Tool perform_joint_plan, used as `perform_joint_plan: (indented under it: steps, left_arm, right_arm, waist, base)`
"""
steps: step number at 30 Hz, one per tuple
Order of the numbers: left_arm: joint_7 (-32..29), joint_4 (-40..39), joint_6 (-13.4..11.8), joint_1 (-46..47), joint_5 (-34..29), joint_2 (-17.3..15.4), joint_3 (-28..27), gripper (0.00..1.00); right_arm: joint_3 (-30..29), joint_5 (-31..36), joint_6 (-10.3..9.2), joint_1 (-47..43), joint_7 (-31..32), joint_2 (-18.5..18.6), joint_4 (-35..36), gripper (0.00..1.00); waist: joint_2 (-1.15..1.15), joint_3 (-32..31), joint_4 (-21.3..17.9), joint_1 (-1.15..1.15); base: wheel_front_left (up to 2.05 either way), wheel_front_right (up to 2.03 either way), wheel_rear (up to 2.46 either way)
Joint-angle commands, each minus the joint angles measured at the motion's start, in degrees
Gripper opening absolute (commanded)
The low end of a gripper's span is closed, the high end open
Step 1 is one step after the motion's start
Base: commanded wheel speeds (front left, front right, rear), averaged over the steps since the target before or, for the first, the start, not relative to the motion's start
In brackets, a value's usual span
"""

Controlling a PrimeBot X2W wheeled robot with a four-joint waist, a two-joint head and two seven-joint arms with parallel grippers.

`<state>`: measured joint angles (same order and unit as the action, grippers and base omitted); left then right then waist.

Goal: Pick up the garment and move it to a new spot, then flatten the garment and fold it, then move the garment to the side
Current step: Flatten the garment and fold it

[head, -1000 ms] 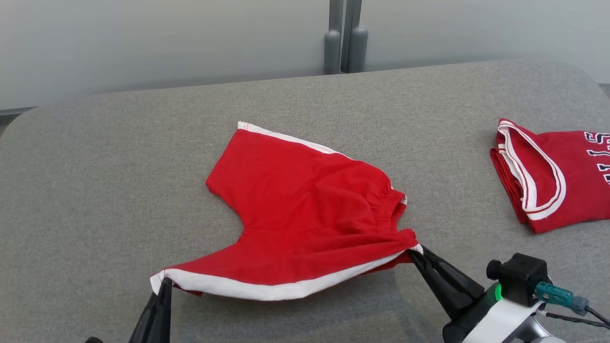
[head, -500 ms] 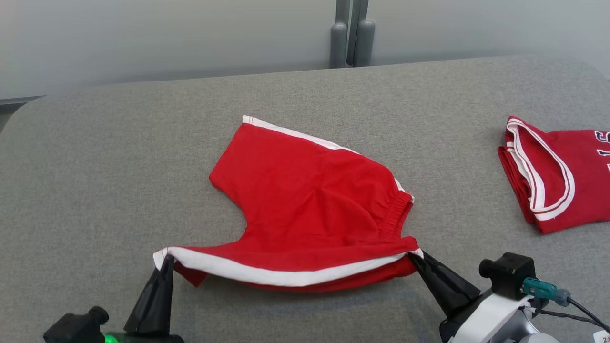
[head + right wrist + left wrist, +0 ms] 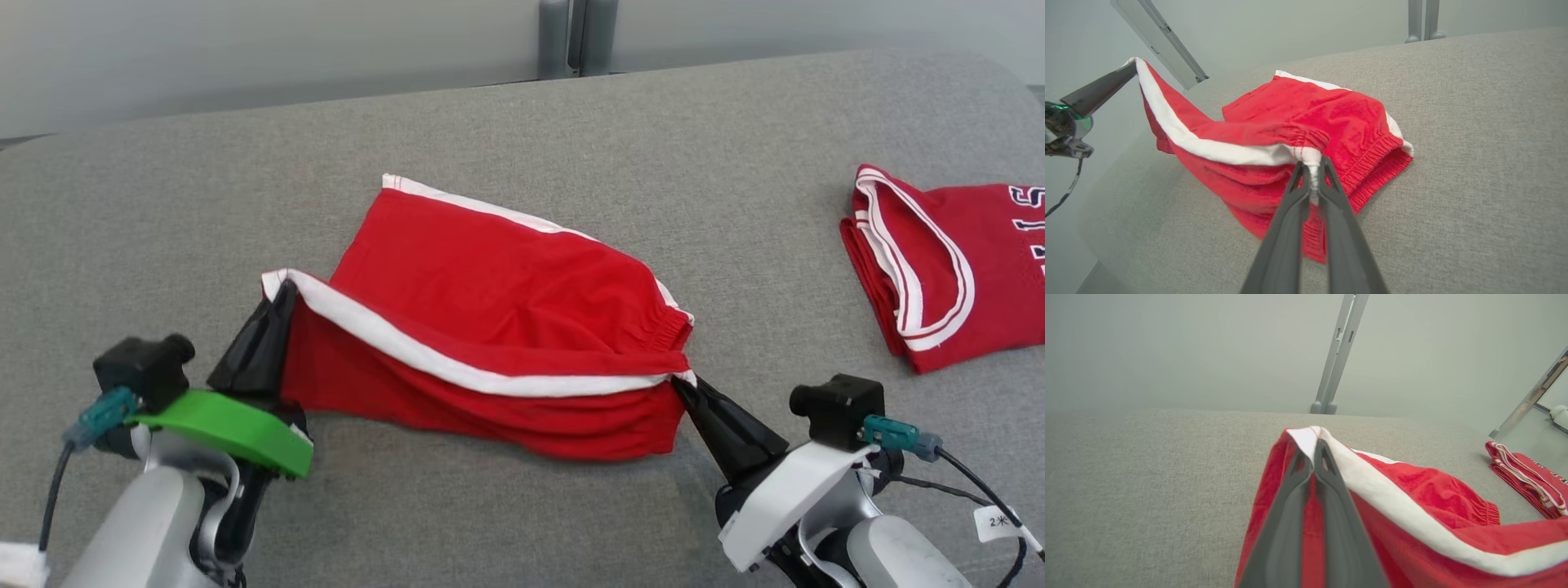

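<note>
On the grey table [image 3: 522,122], left gripper [image 3: 282,287] pinches red shorts [image 3: 506,278] at nine o'clock, right gripper [image 3: 678,382] at four o'clock.

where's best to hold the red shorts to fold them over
Probably the two ends of the near white stripe of the shorts, coming from the robot's side: left fingers on the hem corner, right fingers on the waistband corner. That edge sags in a slack curve between them, but the leg lifts evenly.
</note>
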<state>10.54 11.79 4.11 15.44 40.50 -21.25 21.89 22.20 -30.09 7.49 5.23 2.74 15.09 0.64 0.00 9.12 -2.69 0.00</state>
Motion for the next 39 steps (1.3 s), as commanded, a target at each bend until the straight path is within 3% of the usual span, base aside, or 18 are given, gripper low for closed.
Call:
perform_joint_plan:
  steps: [1,14,24,34,35,36,37,38,39]
  left_arm:
    - [-0.27,1.21,0.47,2.64,-0.56,-0.25,0.15,0.0]
    - [-2.31,23.87,2.8,26.61,-3.35,1.17,3.6,0.0]
    - [-0.99,35.63,3.28,36.65,-3.64,2.95,6.75,0.0]
    - [-0.89,42.22,3.37,41.28,-2.36,3.51,10.65,0.0]
    - [-0.97,42.74,3.37,41.56,-2.14,3.64,10.96,0.0]
    - [-1.18,43.41,3.37,41.8,-1.97,3.73,11.13,0.0]
    - [-1.35,43.99,3.38,41.98,-1.9,3.85,11.41,0.06]
    - [-1.58,44.63,3.38,42.09,-1.72,4.02,11.63,0.22]
    - [-1.91,45.34,3.38,42.08,-1.5,4.24,11.87,0.46]
  right_arm:
    - [-0.29,0.4,-0.01,1.09,0.23,-0.62,-0.26,0.0]
    - [-2.07,0.61,-0.01,11.8,0.17,-9.08,-7.92,0.0]
    - [-2.98,2.1,-0.01,18.37,-1.09,-11.15,-15.17,0.0]
    - [-1.88,1.43,-0.02,21.5,-2.1,-11.9,-19.32,0.0]
    - [-1.88,1.43,-0.01,21.68,-2.26,-11.92,-19.71,0.25]
    - [-2.05,1.33,-0.01,21.84,-2.45,-11.92,-19.93,0.44]
    - [-2.13,1.26,-0.02,21.93,-2.48,-11.94,-20.13,0.78]
    - [-2.17,1.18,-0.01,21.92,-2.57,-11.98,-20.26,1.0]
    - [-2.26,1.16,-0.01,21.86,-2.67,-12.01,-20.29,1.0]
  waist:
    - [0.0,1.95,-1.74,0.0]
    - [0.0,12.08,-7.21,0.0]
    - [0.0,15.67,-7.95,0.0]
    - [0.0,16.01,-8.15,0.0]
    - [0.0,15.92,-8.11,0.0]
    - [0.0,15.79,-8.06,0.0]
    - [0.0,15.62,-7.99,0.0]
    - [0.0,15.41,-7.89,0.0]
    - [0.0,15.14,-7.8,0.0]
  base:
    - [0.0,0.0,0.0]
    - [0.0,0.0,0.0]
    - [0.0,0.0,0.0]
    - [0.0,0.0,0.0]
    - [0.0,0.0,0.0]
    - [0.0,0.0,0.0]
    - [0.0,0.0,0.0]
    - [0.0,0.0,0.0]
    - [0.0,0.0,0.0]
